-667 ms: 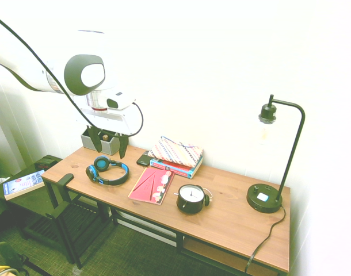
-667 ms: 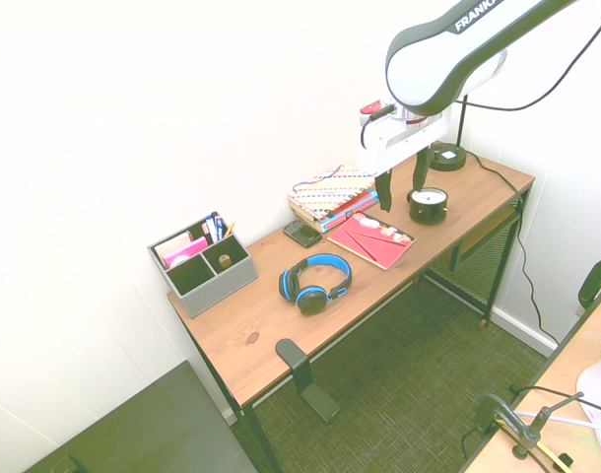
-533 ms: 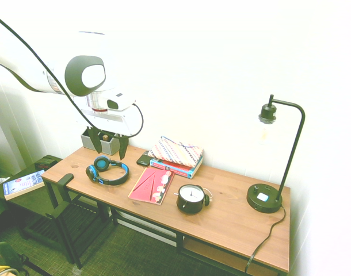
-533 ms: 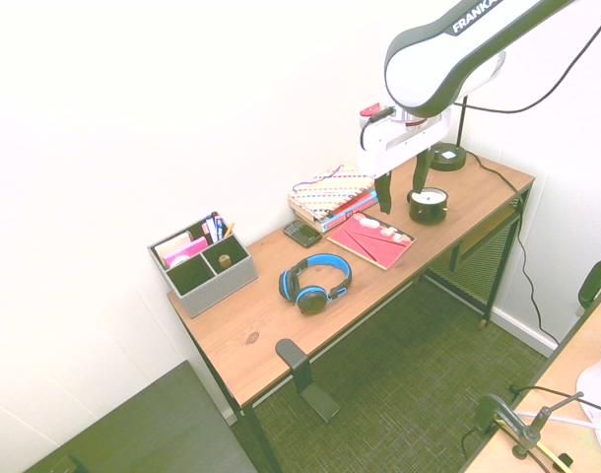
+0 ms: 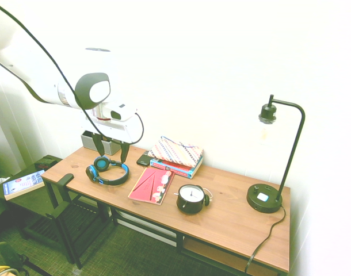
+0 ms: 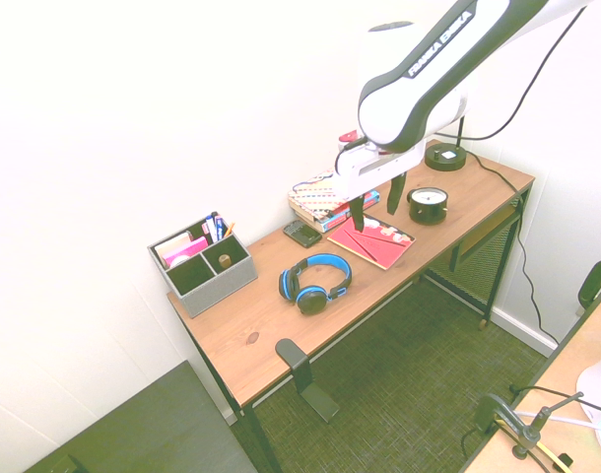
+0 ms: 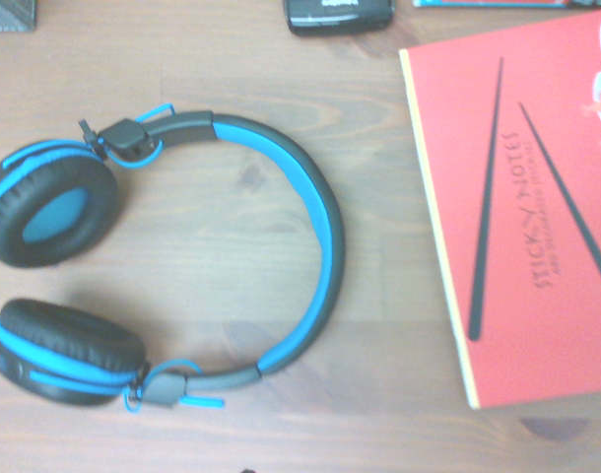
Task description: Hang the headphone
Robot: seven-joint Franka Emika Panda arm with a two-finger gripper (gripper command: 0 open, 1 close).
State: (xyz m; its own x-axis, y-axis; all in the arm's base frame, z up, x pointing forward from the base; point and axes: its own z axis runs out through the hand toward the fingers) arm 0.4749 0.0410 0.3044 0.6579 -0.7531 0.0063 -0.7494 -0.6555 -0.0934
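The headphone [image 5: 107, 171] lies flat on the wooden desk [image 5: 233, 218] near its left end, with a black and blue headband and two black ear cups trimmed in blue. In the second exterior view the headphone [image 6: 315, 282] sits between a grey organizer and a red notebook. My gripper [image 5: 111, 150] hangs open well above it, fingers pointing down and holding nothing. From the other side the gripper [image 6: 377, 202] appears over the red notebook's far edge. The wrist view looks straight down on the headphone [image 7: 325, 236]. A black hook [image 6: 293, 355] is clamped to the desk's front edge.
A grey organizer [image 6: 202, 264] stands at the back. A red sticky-notes book [image 5: 152, 184], a small black device [image 6: 301, 233], a stack of books [image 5: 175, 155], a round alarm clock [image 5: 191, 198] and a black desk lamp [image 5: 266, 198] fill the desk to the right.
The arm has come down and shifted towards the headphone, so the open gripper now hangs lower and closer over it. The headphone has not moved.
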